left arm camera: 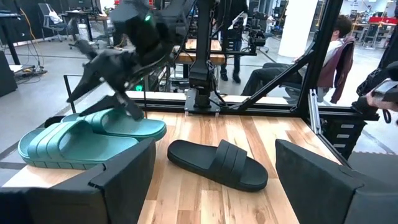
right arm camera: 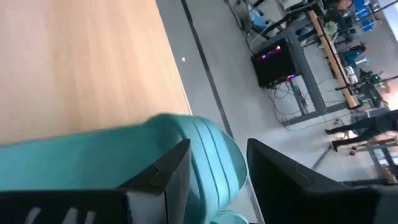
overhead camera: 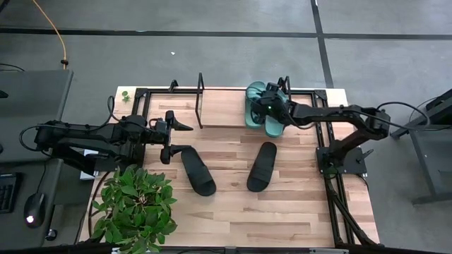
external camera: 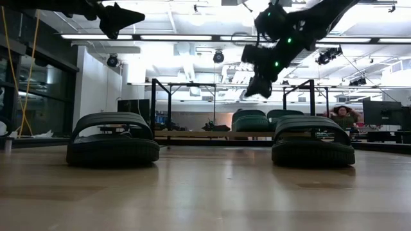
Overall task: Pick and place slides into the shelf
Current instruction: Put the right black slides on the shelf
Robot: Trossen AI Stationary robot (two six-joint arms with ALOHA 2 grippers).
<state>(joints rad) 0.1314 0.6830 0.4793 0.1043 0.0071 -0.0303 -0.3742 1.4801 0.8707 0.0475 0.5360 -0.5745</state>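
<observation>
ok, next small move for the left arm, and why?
Probably lower the left gripper, open and empty, onto the nearer black slide. Both teal slides already sit on the shelf by the right gripper; two black ones remain on the table.

The left arm reaches in from the left side, lying nearly level and stretched toward the middle, wrist straight. The left gripper (overhead camera: 178,137) has its jaws spread wide, with nothing between them. The right arm reaches from the right side, elbow bent, forearm angled toward the far edge. The right gripper (overhead camera: 270,111) points more sideways than down, jaws parted, nothing gripped.
</observation>
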